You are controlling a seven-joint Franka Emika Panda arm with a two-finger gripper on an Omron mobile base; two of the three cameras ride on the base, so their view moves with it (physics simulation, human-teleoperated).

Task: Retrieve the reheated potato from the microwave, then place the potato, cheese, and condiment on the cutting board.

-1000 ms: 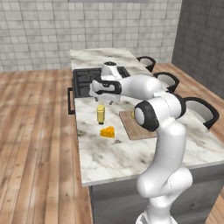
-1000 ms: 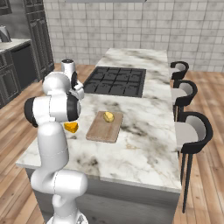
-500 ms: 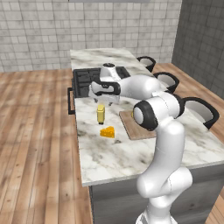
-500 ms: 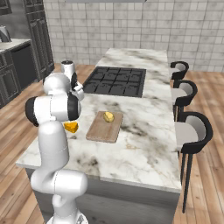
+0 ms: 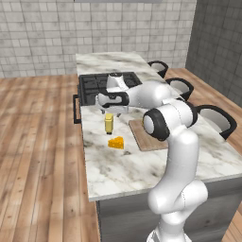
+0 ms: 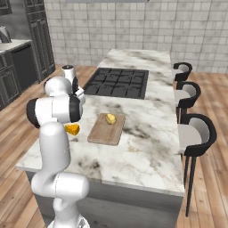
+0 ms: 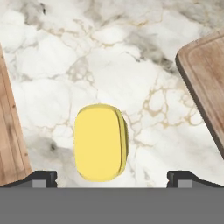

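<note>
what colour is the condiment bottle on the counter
Yellow. The condiment bottle shows best in the hand view, seen from above over the marble counter.

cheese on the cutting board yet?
No, the cheese lies on the marble counter, left of the cutting board.

Glossy white arm point(image 5: 177, 156) here, rounded segments, dark bands at the joints, black-and-white gripper point(image 5: 109, 100) with small dark fingertips point(image 7: 41, 177)
</note>
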